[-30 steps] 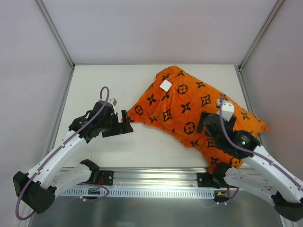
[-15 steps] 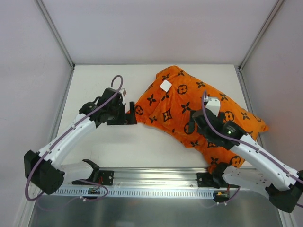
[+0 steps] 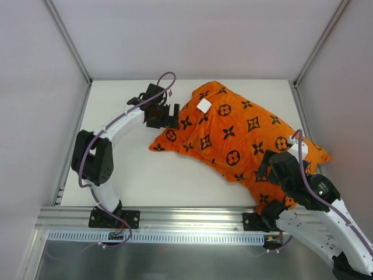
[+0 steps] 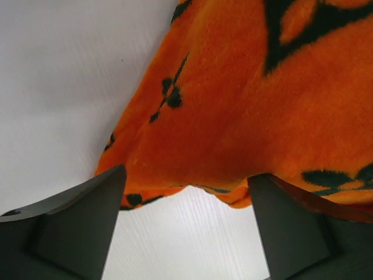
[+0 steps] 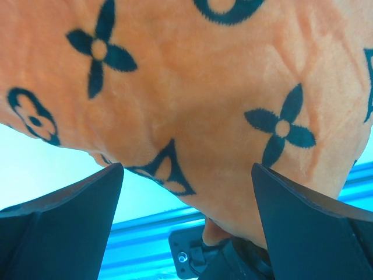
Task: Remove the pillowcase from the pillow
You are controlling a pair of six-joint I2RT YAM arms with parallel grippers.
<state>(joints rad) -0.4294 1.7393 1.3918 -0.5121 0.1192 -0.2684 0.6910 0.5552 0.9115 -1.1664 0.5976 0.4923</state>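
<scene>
The orange pillowcase [image 3: 233, 134] with black flower and circle motifs lies slantwise across the right half of the table, its white tag [image 3: 204, 105] on top near the far-left end. The white pillow is hidden inside it. My left gripper [image 3: 172, 115] is open at the pillowcase's left edge. In the left wrist view the orange hem [image 4: 233, 105] hangs between the spread fingers of the left gripper [image 4: 186, 175], just off the table. My right gripper [image 3: 264, 169] is open above the pillowcase's near-right part. The right wrist view shows the fabric [image 5: 192, 87] close under the right gripper [image 5: 186, 169].
The white table [image 3: 134, 175] is walled on the left, back and right. A metal rail [image 3: 186, 219] with the arm bases runs along the near edge; it shows in the right wrist view [image 5: 145, 233]. The pillowcase's near-right corner overhangs that rail.
My left arm has swung away from me and to the right, from the pillowcase's near-left tip to its far-left edge. My right gripper has drawn back toward the near right. The pillowcase has barely moved.
</scene>
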